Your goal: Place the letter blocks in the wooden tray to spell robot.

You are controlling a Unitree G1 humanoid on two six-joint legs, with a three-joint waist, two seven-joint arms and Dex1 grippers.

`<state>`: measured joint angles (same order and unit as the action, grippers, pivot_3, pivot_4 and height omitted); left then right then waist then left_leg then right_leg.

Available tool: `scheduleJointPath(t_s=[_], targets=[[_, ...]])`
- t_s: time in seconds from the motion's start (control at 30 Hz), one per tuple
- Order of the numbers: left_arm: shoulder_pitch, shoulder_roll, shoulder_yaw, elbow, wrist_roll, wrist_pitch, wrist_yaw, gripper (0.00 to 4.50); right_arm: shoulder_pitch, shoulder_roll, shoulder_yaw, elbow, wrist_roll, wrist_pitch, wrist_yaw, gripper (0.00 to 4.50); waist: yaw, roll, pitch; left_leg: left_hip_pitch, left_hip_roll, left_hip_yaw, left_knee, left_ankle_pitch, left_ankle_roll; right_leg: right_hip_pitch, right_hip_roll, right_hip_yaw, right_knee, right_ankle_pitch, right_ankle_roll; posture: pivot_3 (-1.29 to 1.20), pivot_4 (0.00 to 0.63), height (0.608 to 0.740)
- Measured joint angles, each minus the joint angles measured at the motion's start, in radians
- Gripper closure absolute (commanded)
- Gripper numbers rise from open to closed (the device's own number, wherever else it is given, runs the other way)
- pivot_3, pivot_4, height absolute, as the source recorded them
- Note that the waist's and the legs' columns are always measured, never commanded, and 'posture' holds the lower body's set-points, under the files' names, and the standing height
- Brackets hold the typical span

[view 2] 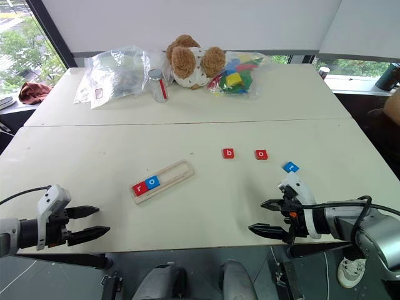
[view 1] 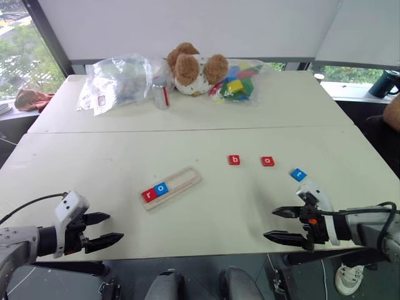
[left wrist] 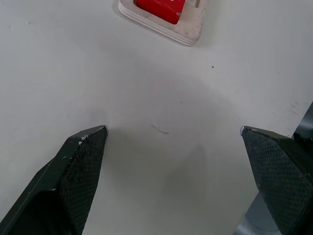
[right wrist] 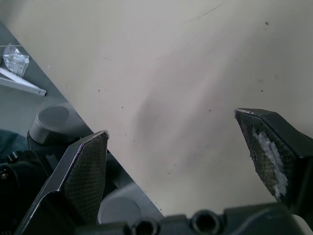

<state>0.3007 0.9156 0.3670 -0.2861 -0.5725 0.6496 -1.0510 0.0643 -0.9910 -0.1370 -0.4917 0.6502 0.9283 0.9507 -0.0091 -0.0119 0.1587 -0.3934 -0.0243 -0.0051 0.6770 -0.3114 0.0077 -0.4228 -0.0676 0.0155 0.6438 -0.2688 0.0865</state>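
Observation:
The wooden tray point(view 1: 181, 182) lies slanted at the middle of the white table, holding a red "r" block point(view 1: 149, 194) and a blue "o" block point(view 1: 162, 187) at its near-left end. A red "b" block point(view 1: 234, 160) and a red "o" block point(view 1: 267, 161) lie loose to its right, with a blue block point(view 1: 298, 174) further right. My left gripper point(view 1: 110, 228) hovers open at the near-left table edge, empty. My right gripper point(view 1: 272, 224) stands open at the near-right edge, just short of the blue block. The tray's end with the red block point(left wrist: 161, 9) shows in the left wrist view.
At the back of the table sit a clear plastic bag point(view 1: 119, 80), a small can point(view 1: 161, 92), a teddy bear point(view 1: 194, 67) and a bag of multicoloured toy blocks point(view 1: 237, 81). A seam point(view 1: 187, 130) runs across the table between back and front halves.

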Motion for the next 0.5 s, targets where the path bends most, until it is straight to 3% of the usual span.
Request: scheduleJointPath(t_s=[0.5], targets=[[-0.038,-0.006,0.000,0.013,-0.001,-0.002,0.021,0.00,-0.014,-0.001,0.020,0.012,-0.012,-0.020,0.005,0.02,0.000,0.000,0.000,0.000,0.000,0.000,0.000,0.000,0.000,0.000,0.000,0.000,0.000,0.000,0.000,0.00,0.150,0.740]])
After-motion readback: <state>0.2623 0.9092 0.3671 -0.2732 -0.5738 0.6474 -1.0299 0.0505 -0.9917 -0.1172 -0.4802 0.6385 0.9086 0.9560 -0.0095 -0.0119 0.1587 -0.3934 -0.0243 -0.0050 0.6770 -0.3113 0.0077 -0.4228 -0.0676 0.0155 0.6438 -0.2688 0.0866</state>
